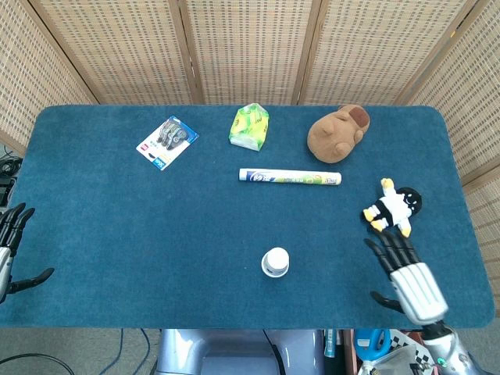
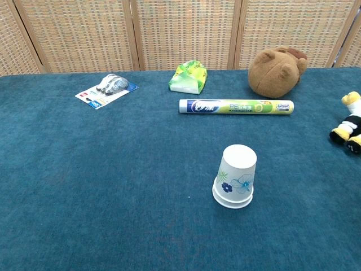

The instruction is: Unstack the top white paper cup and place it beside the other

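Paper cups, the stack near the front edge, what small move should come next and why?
Probably bring the right hand leftward toward the paper cup stack. The stack stands inverted and untouched, that hand is open and nearer, and the left hand sits at the left edge.

Stacked white floral paper cups (image 2: 234,176), upside down, mid-table.

Stacked white paper cups (image 2: 235,176) stand upside down near the table's front edge — behind them lies a long printed tube (image 2: 236,106), a brown plush bear (image 2: 276,71) behind its right end.
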`<state>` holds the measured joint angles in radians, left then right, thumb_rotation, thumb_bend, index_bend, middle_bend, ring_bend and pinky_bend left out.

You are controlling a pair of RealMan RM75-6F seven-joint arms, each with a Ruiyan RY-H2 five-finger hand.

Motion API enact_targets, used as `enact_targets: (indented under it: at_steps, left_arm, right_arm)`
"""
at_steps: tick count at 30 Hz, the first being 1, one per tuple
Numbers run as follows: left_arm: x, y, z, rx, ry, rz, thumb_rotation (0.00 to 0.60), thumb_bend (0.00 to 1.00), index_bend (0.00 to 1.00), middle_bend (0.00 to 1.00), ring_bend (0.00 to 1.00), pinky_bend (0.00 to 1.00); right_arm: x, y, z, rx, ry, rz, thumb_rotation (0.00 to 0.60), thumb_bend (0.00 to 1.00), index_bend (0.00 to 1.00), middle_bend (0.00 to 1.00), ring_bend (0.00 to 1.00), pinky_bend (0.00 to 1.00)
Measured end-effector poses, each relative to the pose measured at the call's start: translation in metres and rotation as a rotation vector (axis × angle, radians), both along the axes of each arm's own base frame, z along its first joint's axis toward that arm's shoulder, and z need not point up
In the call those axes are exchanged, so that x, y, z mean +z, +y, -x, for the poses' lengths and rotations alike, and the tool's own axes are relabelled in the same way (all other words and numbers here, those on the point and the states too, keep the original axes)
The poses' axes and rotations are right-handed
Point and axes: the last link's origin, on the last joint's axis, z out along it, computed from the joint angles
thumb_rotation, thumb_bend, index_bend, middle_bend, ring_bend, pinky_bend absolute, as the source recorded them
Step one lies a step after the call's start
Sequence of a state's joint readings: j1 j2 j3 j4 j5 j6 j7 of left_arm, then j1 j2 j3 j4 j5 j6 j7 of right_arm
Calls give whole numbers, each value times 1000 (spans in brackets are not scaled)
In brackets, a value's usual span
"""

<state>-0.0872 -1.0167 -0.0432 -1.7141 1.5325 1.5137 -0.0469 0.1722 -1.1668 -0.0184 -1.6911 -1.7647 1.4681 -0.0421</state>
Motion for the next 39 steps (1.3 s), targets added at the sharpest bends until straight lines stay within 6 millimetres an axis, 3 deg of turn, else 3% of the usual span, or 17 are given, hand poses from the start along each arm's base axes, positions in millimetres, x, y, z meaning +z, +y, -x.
enact_targets:
  at_steps: [10, 19, 26, 39]
  left_arm:
    - [3, 6, 5, 29, -15, 9, 600, 106, 0, 0, 0, 0]
    - [5, 7, 8, 44, -22, 17, 600, 106, 0, 0, 0, 0]
    - [4, 8, 7, 45, -18, 19, 600, 106, 0, 0, 0, 0]
    - [7, 9, 8, 45, -23, 14, 600, 106, 0, 0, 0, 0]
  right_arm:
    - [-49, -61, -53, -82, -140, -343, 600, 20, 201, 0, 0, 0]
    - [-107, -91, -89, -157, -201, -436, 600, 62, 261, 0, 0, 0]
    - [-125, -99, -100, -180, -213, -451, 600, 134, 370, 0, 0, 0]
    - [-131, -107, -101, -215, -254, -445, 600, 270, 483, 0, 0, 0]
